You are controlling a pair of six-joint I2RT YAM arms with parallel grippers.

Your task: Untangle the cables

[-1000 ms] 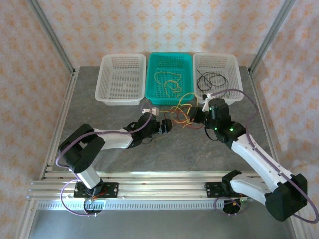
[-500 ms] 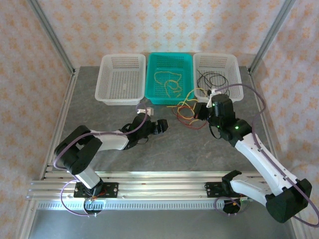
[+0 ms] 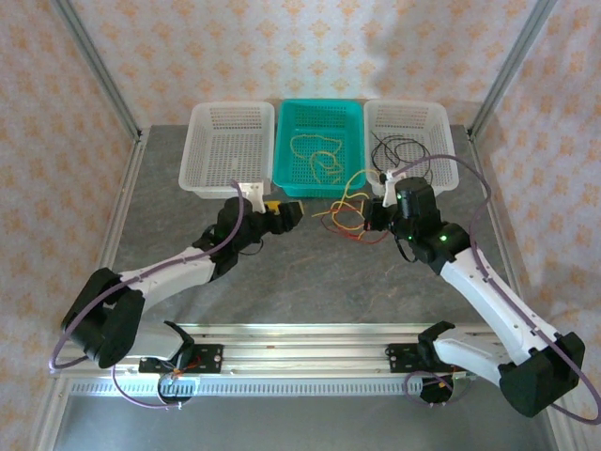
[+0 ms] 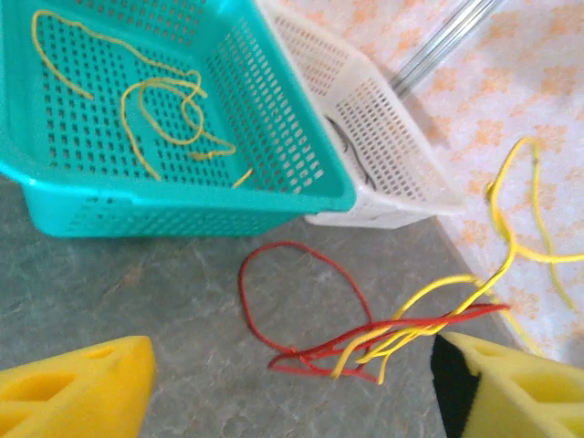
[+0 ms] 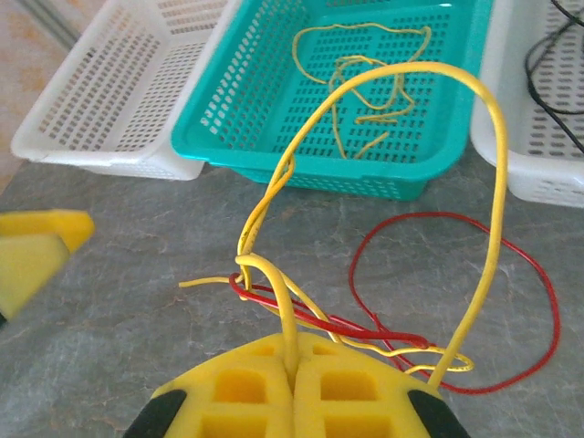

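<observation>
A tangle of red and yellow cables (image 3: 340,212) lies on the table in front of the teal basket (image 3: 315,189), between my two grippers. My right gripper (image 5: 292,354) is shut on a yellow cable (image 5: 286,319) that arches up from the pads, with a red cable (image 5: 365,333) knotted around it. The left gripper (image 4: 292,401) stands open just left of the tangle; the red loop (image 4: 277,245) and the yellow strands (image 4: 425,295) lie beyond its fingertips, not between them. More yellow cables (image 3: 315,155) lie in the teal basket, and black cables (image 3: 399,148) in the right white basket (image 3: 441,127).
An empty white basket (image 3: 202,141) stands at the back left. All three baskets sit side by side along the table's far edge. Purple cables loop off both arms. Open grey table (image 3: 310,282) stretches between the tangle and the arm bases.
The left arm has swung away from the tangle, up and left toward the front of the teal basket, its jaws a little narrower. The right gripper keeps hold of the yellow cable.
</observation>
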